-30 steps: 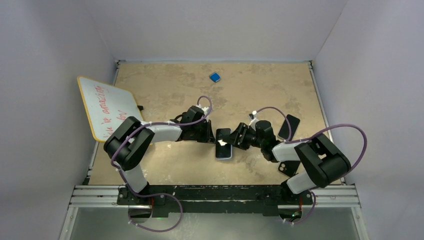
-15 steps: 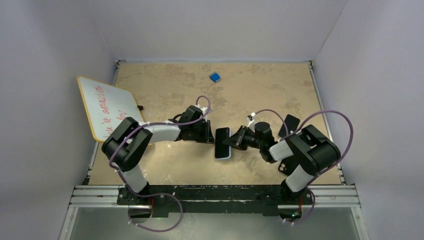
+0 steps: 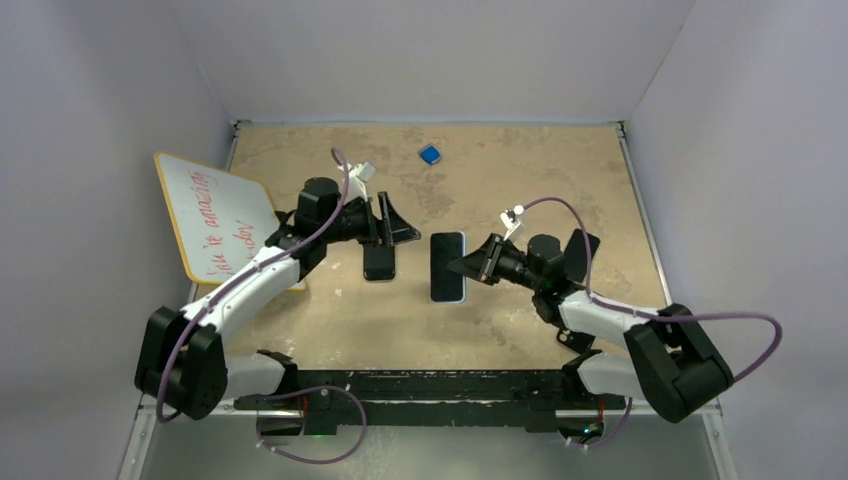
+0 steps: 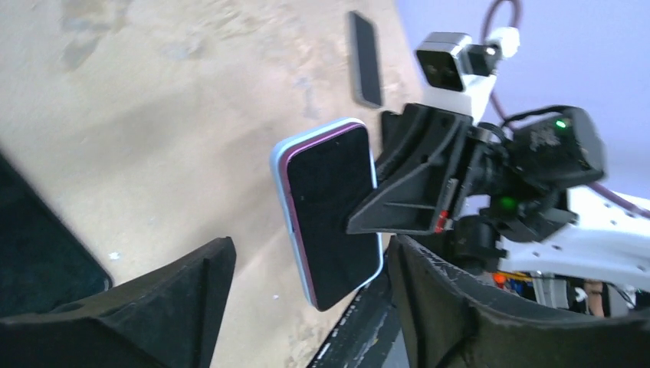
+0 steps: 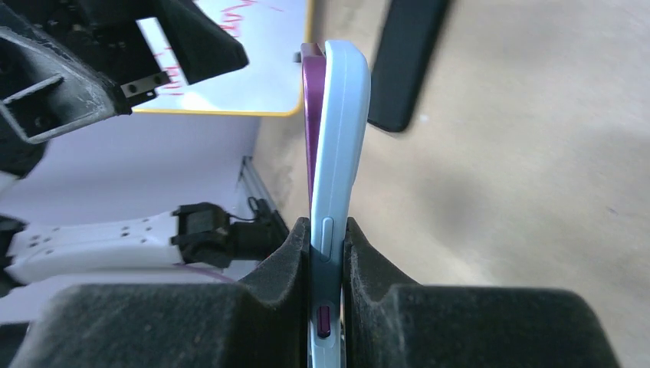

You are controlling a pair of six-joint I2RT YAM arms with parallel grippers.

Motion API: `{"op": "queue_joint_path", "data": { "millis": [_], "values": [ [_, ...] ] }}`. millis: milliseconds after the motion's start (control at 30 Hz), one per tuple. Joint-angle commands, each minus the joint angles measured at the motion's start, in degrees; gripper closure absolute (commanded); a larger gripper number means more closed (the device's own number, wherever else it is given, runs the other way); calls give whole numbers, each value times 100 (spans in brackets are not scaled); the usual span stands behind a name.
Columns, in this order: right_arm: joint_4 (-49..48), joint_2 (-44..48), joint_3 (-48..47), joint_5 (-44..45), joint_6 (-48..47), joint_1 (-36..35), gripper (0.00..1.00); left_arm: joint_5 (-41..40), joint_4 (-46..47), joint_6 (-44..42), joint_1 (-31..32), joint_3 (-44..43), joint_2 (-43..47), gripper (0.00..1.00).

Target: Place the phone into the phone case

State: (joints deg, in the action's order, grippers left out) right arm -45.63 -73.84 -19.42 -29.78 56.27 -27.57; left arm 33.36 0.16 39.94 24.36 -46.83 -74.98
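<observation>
pale blue phone case [image 5: 341,138] and the purple-edged phone [image 4: 333,207] only partly in it are pinched together across their thickness by our right gripper [image 5: 327,245], its foam pads [image 5: 283,261] pressed on both faces. we see the pair held over the middle of the table [image 3: 520,170], dark screen turned toward our left gripper [image 3: 395,222]. that one stands apart, fingers spread wide and holding nothing, above a second dark phone [image 3: 379,263] lying flat. a whiteboard [image 3: 215,215] sits at the left edge.
</observation>
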Motion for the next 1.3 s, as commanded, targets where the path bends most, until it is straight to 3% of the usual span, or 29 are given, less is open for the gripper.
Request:
{"op": "queue_joint_path", "data": {
  "millis": [0, 300, 533, 733, 1000, 1167, 1267],
  "values": [
    [-671, 657, -423, -641, 244, 27, 100, 1062, 567, 263, -157, -113, 636, 21],
    [-3382, 726, -410, -1395, 1825, 30, 100, 2155, 3026, 1702, -153, 584, 952, 18],
    [-4491, 343, -388, -1433, 2491, 31, 100, 2309, 4997, 2983, -146, 1099, 723, 27],
    [-4430, 305, -369, -1464, 2440, 24, 100, 2249, 5741, 3441, -97, 1255, 450, 30],
    [-3961, 459, -385, -1524, 2244, 8, 100, 2008, 5782, 3384, 149, 1000, 95, 36],
    [-3210, 694, -427, -1583, 1835, -1, 100, 1919, 5747, 3352, 246, 834, -43, 50],
    [-2579, 896, -510, -1592, 1484, -4, 99, 1913, 5727, 3308, 275, 798, -69, 66]
  ]
}}
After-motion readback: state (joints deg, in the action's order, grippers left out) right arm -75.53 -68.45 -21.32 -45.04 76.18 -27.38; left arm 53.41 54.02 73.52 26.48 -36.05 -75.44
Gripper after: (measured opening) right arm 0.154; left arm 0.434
